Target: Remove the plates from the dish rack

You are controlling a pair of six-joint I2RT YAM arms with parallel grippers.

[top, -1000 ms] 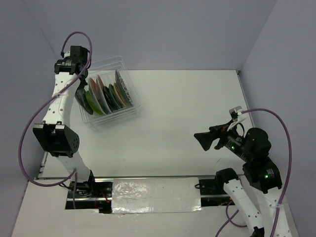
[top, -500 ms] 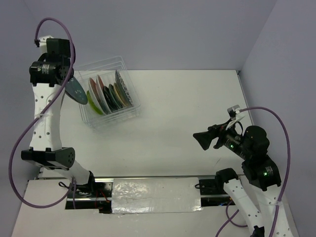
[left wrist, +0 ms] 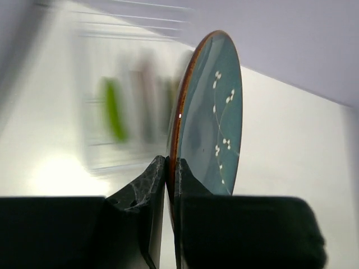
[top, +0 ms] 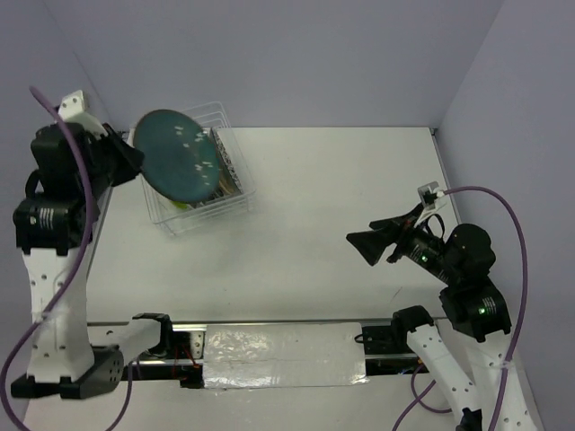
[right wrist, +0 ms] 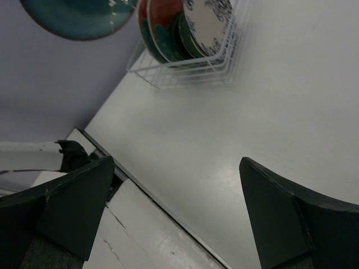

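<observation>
White table, white wire dish rack at its far-left corner, patterned plates upright inside, round teal blossom-specked plate in the air over the rack — your left gripper clamped on its rim, your right gripper spread wide, empty.

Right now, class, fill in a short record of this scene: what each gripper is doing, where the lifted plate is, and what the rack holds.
left gripper: shut on the rim of the teal plate, holding it tilted
teal plate: in the air, lifted clear of the dish rack
right gripper: open, empty, above the table
dish rack: at the table's far left; holds several upright plates, among them a red plate and a white plate with a blue pattern
</observation>
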